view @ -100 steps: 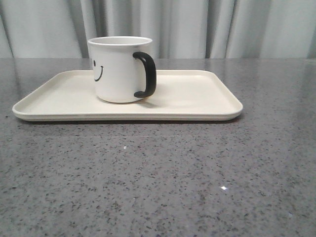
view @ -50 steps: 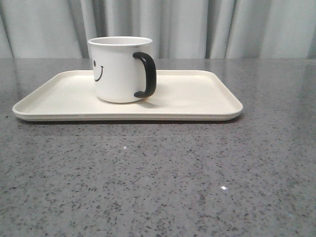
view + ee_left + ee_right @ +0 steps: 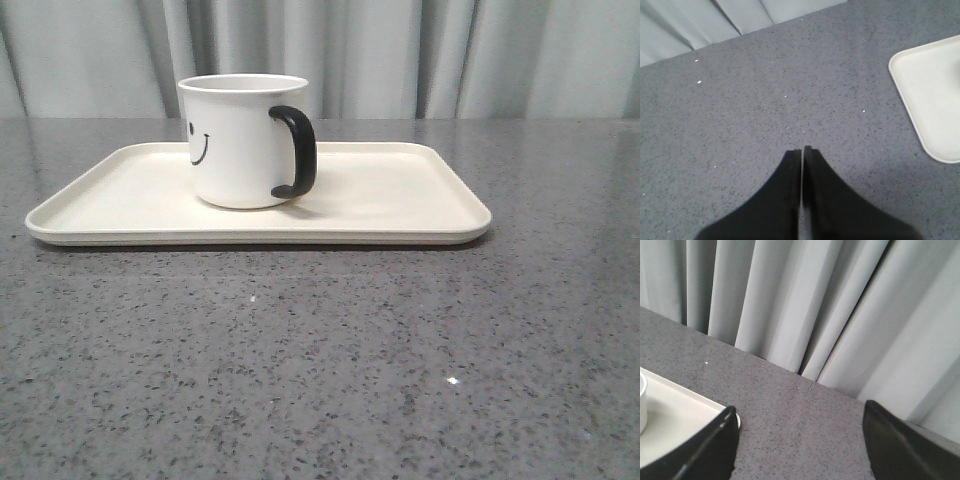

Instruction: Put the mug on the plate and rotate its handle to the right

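The white mug (image 3: 236, 150) with a black smiley face stands upright on the cream plate (image 3: 400, 205), left of its middle. Its black handle (image 3: 297, 150) points right in the front view. Neither gripper appears in the front view. In the left wrist view my left gripper (image 3: 802, 150) is shut with nothing in it, over bare table beside a corner of the plate (image 3: 932, 92). In the right wrist view my right gripper (image 3: 799, 412) is open and empty above the table, off the plate (image 3: 675, 410) corner, with a sliver of the mug (image 3: 642, 405) at the frame's edge.
A grey speckled tabletop (image 3: 320, 360) stretches in front of the plate. Pale grey curtains (image 3: 400, 50) hang along the table's far edge.
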`<state>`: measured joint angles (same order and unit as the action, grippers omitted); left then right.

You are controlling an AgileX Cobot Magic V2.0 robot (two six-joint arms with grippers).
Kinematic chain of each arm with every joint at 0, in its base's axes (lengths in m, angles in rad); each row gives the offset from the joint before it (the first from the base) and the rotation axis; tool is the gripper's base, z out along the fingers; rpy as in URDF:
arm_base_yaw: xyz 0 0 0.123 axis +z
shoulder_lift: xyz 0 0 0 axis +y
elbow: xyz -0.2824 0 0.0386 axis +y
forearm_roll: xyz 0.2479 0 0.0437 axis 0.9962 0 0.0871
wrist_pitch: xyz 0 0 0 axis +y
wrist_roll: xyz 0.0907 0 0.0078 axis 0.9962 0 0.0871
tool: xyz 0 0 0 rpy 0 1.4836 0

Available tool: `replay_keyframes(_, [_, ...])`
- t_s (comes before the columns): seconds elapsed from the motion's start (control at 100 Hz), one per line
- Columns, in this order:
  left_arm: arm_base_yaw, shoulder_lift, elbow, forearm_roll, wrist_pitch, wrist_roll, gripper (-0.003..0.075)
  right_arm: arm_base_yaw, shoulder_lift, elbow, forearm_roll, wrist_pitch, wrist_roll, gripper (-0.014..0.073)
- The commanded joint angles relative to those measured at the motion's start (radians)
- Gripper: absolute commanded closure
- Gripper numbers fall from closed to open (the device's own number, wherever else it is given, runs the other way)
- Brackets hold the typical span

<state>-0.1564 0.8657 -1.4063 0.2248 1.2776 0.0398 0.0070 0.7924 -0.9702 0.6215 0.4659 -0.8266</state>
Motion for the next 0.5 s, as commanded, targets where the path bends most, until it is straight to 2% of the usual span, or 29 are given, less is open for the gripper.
replay_keyframes(0.0, [0.006, -0.057, 0.022, 0.051, -0.021, -0.045, 0.074, -0.001, 0.003, -0.031, 0.015, -0.052, -0.005, 0.0069])
replay_keyframes(0.19, [0.006, -0.137, 0.106, 0.069, -0.057, -0.071, 0.074, -0.001, 0.003, -0.031, 0.015, -0.029, -0.005, 0.0069])
replay_keyframes(0.49, [0.006, -0.151, 0.196, 0.069, -0.073, -0.073, 0.074, -0.001, 0.004, -0.032, 0.028, 0.018, -0.005, 0.0069])
